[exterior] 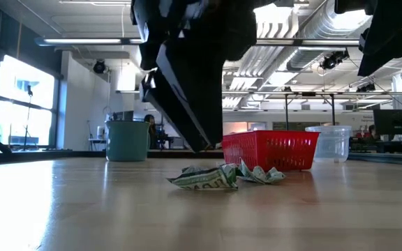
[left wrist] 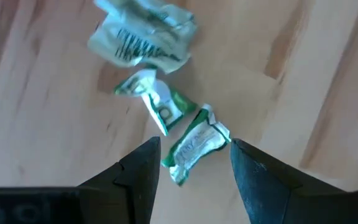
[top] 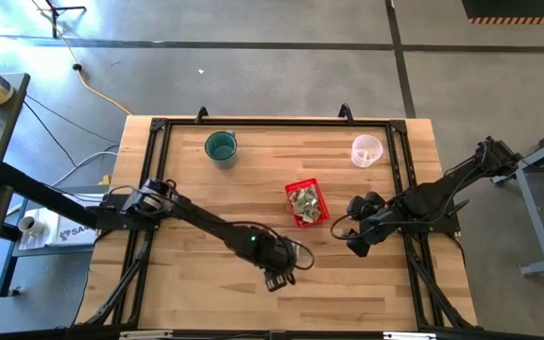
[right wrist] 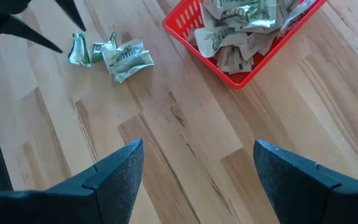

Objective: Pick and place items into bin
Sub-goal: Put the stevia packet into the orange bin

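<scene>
Left gripper (left wrist: pixel 191 171) hangs over three crumpled green-and-white wrappers (left wrist: pixel 194 144) on the wooden table (top: pixel 187 283); its jaws are wide apart, straddling the nearest piece and holding nothing. The high view hides these pieces under the arm. Right gripper (right wrist: pixel 194 168), spread open and empty, waits beside the red basket (right wrist: pixel 185 34), which already holds many wrappers; only the right wrist and high views show that fill plainly.

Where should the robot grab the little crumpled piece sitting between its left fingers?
Probably across the narrow middle of the nearest crumpled piece, coming straight down from above. It lies flat and elongated on the table, already between the open fingers of the left end effector.
</scene>
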Controlling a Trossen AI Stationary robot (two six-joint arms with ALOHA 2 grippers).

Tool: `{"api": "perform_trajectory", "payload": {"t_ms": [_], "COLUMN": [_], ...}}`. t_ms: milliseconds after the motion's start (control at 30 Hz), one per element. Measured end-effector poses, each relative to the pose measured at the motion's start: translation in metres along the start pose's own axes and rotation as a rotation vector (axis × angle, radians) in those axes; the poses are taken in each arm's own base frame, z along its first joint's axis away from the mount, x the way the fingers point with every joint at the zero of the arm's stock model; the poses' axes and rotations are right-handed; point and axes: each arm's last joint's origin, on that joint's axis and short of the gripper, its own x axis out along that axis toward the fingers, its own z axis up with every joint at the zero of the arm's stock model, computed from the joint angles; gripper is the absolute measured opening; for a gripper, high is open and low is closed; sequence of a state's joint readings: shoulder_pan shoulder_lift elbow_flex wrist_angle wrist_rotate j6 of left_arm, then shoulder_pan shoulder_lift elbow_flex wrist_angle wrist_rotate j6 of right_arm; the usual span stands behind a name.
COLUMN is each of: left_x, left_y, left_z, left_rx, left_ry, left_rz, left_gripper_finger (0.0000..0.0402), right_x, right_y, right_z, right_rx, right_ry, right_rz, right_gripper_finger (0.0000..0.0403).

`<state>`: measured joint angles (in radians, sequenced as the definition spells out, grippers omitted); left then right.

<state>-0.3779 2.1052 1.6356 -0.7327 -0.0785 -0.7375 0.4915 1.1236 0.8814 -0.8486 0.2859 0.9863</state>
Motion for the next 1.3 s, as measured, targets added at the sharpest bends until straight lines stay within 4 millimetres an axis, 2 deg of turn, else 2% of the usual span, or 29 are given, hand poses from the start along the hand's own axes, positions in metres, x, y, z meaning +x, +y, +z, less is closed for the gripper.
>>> {"api": "perform_trajectory", "payload": {"t_ms": [200,400,567,700,867,967,1100,1233,1300], "left_x": [0.014,0.029,0.033,0.033,0.032,0.027,0.013,-0.018,-0.035], "left_y": [0.001,0.002,0.004,0.008,0.013,0.013,0.009,0.001,-0.004], "left_z": [-0.004,-0.003,-0.003,-0.001,-0.003,-0.006,-0.003,0.017,0.029], "left_rx": [0.227,0.315,0.329,0.343,0.327,0.309,0.292,0.311,0.343], "left_ry": [0.027,0.044,0.061,0.081,0.143,0.211,0.278,0.249,0.199], "left_rz": [0.022,0.015,0.009,0.009,0.003,0.0,0.019,0.025,0.002], "left_gripper_finger": [0.0228,0.0227,0.0217,0.0173,0.008,0.0032,0.0035,0.0065,0.0065], "right_x": [0.0,0.0,0.0,0.0,0.0,0.0,0.0,0.0,-0.001], "right_y": [0.0,0.0,-0.001,-0.001,-0.002,-0.003,-0.003,-0.004,-0.005], "right_z": [0.0,0.0,0.0,-0.001,-0.001,-0.001,0.0,0.0,0.0], "right_rx": [0.001,0.01,0.024,0.022,0.019,0.015,-0.008,-0.02,-0.027], "right_ry": [0.001,0.001,0.001,0.001,-0.005,-0.016,-0.027,-0.042,-0.049], "right_rz": [0.001,-0.001,-0.01,-0.017,-0.032,-0.043,-0.051,-0.069,-0.067], "right_gripper_finger": [0.0293,0.0293,0.0293,0.0293,0.0293,0.0293,0.0293,0.0293,0.0293]}}
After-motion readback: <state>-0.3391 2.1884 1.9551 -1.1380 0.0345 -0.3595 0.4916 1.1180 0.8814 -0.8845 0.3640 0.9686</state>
